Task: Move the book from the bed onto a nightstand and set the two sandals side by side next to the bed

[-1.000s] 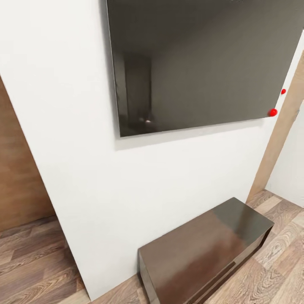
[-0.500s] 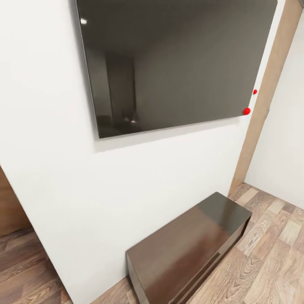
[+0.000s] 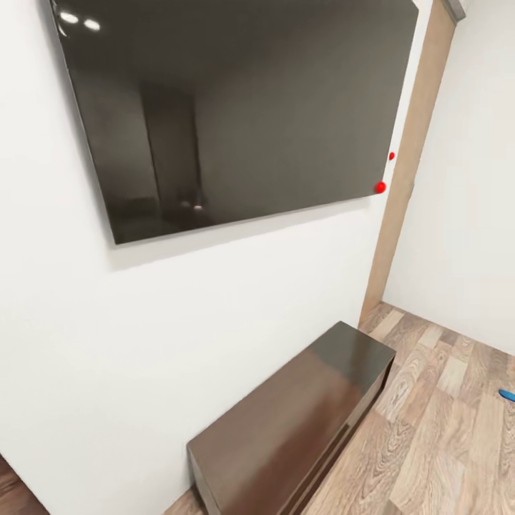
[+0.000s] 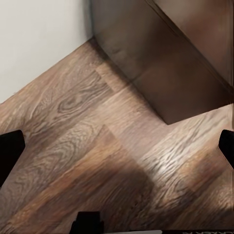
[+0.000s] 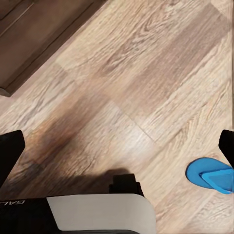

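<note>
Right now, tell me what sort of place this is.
Probably a room in a home: a large dark screen on a white wall, a long low dark cabinet beneath, wood-plank floor, and a blue sandal.

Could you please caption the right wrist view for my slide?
Open right gripper above wood-plank floor, a blue sandal nearby.

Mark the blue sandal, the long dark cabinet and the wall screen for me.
blue sandal (image 5: 210, 175): right wrist view, on its sole.
long dark cabinet (image 3: 300, 415): head view, on its top.
wall screen (image 3: 243, 107): head view, middle of the dark panel.
</note>
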Controlling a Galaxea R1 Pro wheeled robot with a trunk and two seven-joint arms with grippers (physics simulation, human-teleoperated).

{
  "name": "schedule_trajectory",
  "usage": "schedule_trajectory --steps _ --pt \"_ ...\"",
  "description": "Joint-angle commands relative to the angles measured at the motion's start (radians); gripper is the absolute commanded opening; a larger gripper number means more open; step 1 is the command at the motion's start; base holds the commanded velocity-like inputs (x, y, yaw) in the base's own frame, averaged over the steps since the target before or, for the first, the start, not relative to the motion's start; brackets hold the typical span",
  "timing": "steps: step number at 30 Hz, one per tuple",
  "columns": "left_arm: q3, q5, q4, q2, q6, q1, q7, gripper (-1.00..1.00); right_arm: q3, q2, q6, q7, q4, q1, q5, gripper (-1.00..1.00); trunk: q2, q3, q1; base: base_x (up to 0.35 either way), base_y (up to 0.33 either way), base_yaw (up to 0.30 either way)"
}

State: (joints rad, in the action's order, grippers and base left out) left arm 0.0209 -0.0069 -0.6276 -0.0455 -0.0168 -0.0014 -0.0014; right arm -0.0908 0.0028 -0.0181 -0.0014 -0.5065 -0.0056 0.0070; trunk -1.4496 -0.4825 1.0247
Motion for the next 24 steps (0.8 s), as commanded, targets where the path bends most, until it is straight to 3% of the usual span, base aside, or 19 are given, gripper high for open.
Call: schedule_trajectory --steps 1,24 --pt "0.002 -0.001 0.0 -0.001 -0.002 0.0 0.0 1.0 -0.001 0.0 -0.002 0.0 0.0 -0.001 0.001 1.0 0.0 -0.001 0.0 0.163 0.0 -0.251" --pt "0.002 -0.001 0.0 -0.001 -0.002 0.0 0.0 1.0 -0.001 0.001 -0.002 0.0 0.0 -0.001 0.0 1.0 0.0 -0.001 0.0 0.017 0.0 -0.25"
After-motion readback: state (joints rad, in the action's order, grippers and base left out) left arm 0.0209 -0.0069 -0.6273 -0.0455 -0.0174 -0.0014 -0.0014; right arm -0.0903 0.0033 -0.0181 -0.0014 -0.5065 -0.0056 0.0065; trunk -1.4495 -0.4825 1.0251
